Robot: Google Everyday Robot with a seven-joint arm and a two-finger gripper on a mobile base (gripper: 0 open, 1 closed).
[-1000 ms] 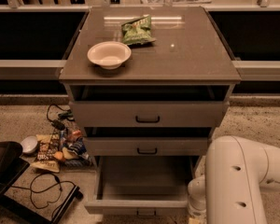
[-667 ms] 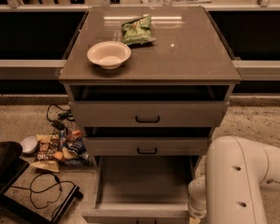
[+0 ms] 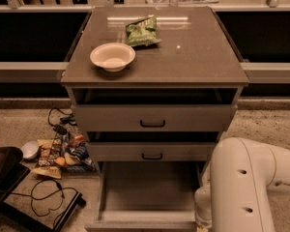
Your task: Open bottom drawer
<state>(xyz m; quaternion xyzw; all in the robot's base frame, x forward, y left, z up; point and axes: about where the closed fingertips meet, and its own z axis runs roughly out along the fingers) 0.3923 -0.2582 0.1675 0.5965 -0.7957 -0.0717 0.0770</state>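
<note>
The bottom drawer (image 3: 147, 190) of the grey cabinet (image 3: 193, 57) stands pulled far out, and its plain grey inside shows empty. Its front edge (image 3: 140, 224) lies at the bottom of the view, and its handle is out of sight. The middle drawer (image 3: 152, 152) and the top drawer (image 3: 153, 118) each show a small black bar handle and sit slightly out. My white arm (image 3: 244, 187) fills the lower right, next to the open drawer's right side. My gripper is hidden below the arm, at or past the bottom edge.
A white bowl (image 3: 112, 57) and a green snack bag (image 3: 141, 31) lie on the cabinet top. Snack packets (image 3: 63, 153), black cables (image 3: 48, 197) and a dark case (image 3: 5, 170) lie on the floor at left.
The bottom drawer has slid further out toward the camera, and its front has moved down to the frame's bottom edge. The arm has barely shifted.
</note>
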